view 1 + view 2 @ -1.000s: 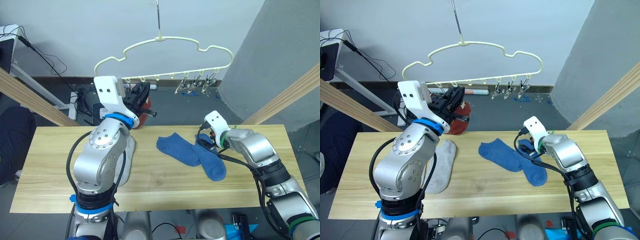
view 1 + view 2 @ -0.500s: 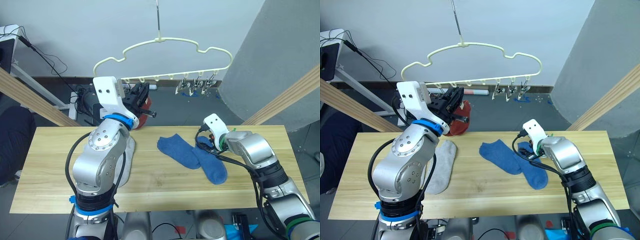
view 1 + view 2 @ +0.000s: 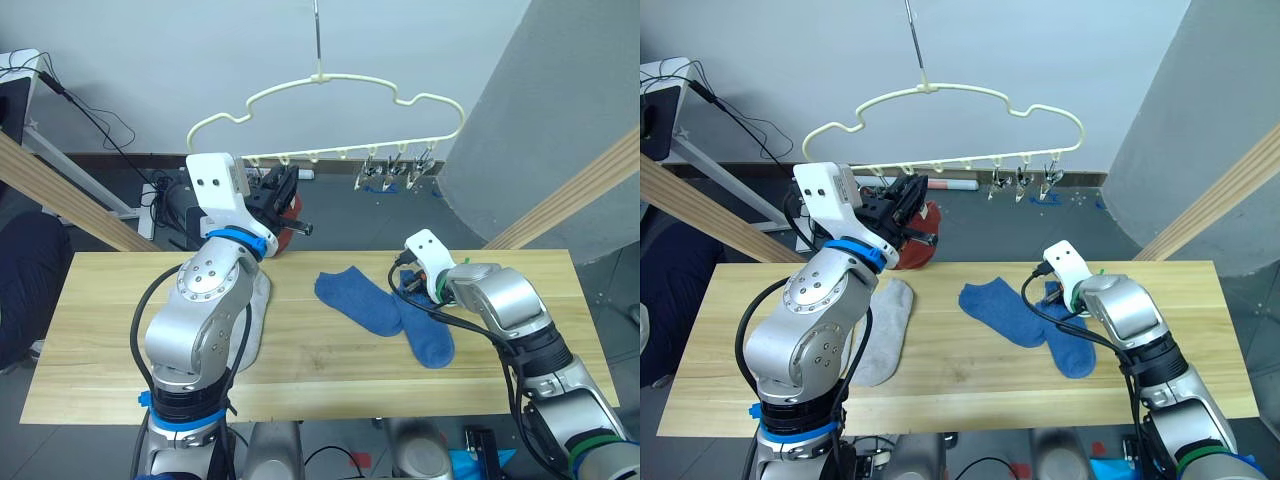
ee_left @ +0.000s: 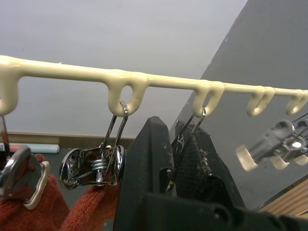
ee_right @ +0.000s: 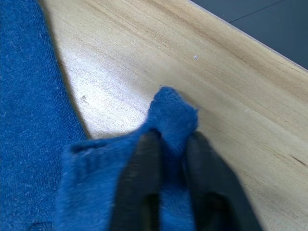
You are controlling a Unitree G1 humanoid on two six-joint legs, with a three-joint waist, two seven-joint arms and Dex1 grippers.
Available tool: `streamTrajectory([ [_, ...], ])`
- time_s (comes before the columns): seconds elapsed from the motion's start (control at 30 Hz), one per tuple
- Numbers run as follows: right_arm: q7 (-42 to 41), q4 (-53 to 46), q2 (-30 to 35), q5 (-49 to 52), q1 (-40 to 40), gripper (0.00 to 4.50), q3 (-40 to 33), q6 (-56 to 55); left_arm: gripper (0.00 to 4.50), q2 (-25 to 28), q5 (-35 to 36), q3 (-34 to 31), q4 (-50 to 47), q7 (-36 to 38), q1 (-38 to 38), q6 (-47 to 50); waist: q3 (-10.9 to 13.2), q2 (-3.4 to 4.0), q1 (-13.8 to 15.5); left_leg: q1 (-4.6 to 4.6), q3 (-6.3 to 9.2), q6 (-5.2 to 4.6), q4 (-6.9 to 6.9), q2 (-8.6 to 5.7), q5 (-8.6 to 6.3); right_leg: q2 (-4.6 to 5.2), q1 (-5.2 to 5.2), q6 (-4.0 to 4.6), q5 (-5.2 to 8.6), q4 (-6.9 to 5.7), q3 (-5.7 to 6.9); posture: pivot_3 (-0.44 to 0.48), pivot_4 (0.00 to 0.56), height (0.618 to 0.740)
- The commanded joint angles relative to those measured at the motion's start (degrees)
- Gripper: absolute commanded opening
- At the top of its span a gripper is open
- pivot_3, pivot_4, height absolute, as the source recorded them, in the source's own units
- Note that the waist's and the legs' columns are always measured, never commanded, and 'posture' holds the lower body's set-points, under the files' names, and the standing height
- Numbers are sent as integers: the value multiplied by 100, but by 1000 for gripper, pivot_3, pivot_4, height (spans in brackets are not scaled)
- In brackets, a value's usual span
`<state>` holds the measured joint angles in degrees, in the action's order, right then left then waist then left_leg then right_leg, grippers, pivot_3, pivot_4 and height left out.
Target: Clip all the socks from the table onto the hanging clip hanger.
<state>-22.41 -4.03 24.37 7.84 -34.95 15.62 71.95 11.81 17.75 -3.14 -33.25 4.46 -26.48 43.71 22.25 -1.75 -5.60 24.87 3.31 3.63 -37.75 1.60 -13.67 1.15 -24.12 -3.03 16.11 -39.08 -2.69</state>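
Right wrist view: the right gripper had its two black fingers pinched tight on a raised fold of a blue sock, with bare table beyond it.
Right gripper, head views: it sat low on the table at the upper end of that blue sock, near the far edge.
Second blue sock: lay flat on the table just left of the held one, the two overlapping where they met.
Left gripper: raised above the far edge of the table, up at the hanger's lower bar.
Left wrist view: the left gripper had its fingers nearly together around a silver clip hanging from a loop of the pale yellow bar; whether they truly pressed it, I could not tell.
Red sock: hung from a neighbouring clip on the bar; in the head views it showed partly behind the left gripper.
Grey sock: lay flat on the table's left part, partly hidden by the left arm.
Hanger: hung by its metal hook above and behind the table, with a few free clips bunched toward its right end.
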Motion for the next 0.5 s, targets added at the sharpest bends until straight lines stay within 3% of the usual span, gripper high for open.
streamTrajectory([
  [0.03, 19, 2, 84, -70, 142, 13, 70, -15, 185, 14, -3, -17, -149, -1, 96, 34, 0, 0, 1, 0, 0, 0, 0, 0, 0, 0, 0, 0, 0, 0, 0, -157, 413, 740],
  [0.5, -872, -1049, 442, 449, 198, 13, -213, -923, 185, 154, 465, -487, -63, 207, -101, 380, 2, 2, -5, 1, -2, 0, 3, 1, 0, -2, -5, 0, 0, 2, -1, -157, 405, 740],
])
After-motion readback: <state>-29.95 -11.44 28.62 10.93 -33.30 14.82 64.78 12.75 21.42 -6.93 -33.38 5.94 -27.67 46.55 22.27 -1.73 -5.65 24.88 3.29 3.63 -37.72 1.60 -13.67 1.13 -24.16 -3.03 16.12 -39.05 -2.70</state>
